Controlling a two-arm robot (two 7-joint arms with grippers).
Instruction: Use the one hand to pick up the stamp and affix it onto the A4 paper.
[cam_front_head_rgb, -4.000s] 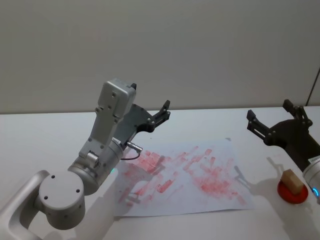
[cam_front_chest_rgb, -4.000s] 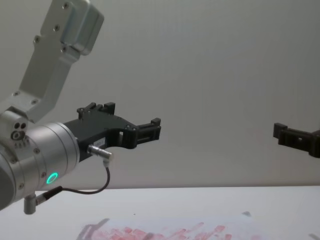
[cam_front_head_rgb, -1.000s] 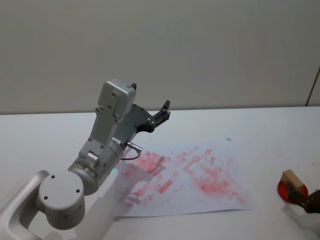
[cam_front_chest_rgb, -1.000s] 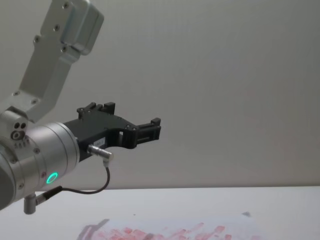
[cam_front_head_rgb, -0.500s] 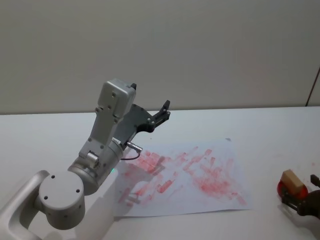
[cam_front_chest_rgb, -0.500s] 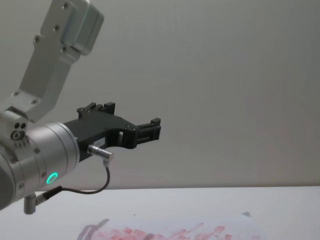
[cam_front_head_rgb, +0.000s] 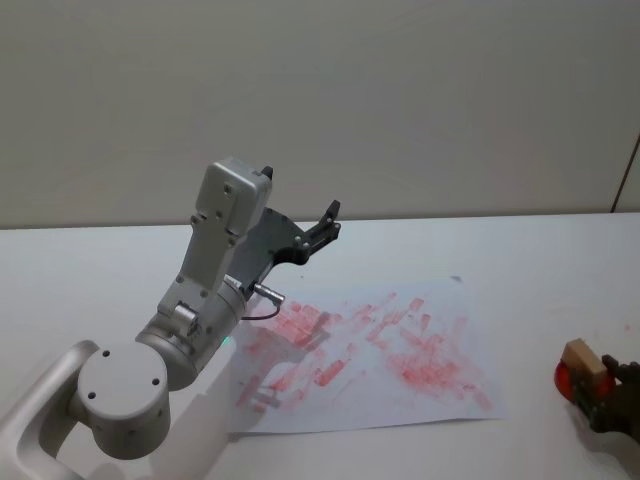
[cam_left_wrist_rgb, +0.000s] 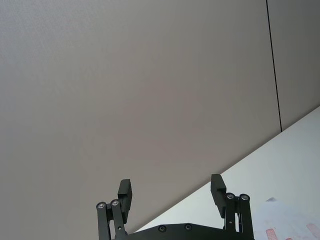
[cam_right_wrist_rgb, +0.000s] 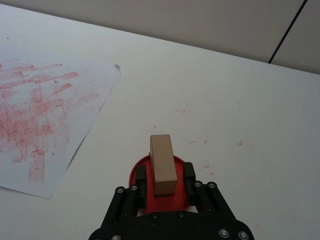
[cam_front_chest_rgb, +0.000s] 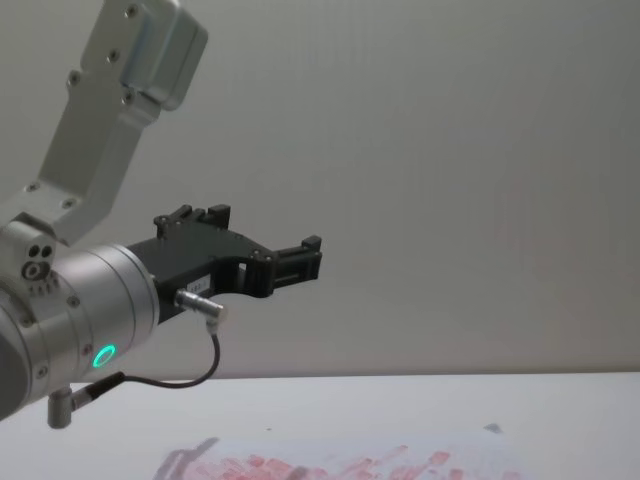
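The stamp, a small tan wooden block, stands upright on a round red ink pad to the right of the A4 paper. My right gripper is low at the pad and open, one black finger on each side of the stamp with narrow gaps showing. From the head, the stamp and the right gripper are at the right edge, beside the paper with its red smudged marks. My left gripper hangs open and empty in the air above the paper's far left part.
The big silver left arm with its green-lit ring rises over the left side of the white table. A plain wall stands behind the table. Bare tabletop lies between the paper's right edge and the ink pad.
The right gripper has come down from its raised position until its fingers flank the stamp. The left arm has not moved.
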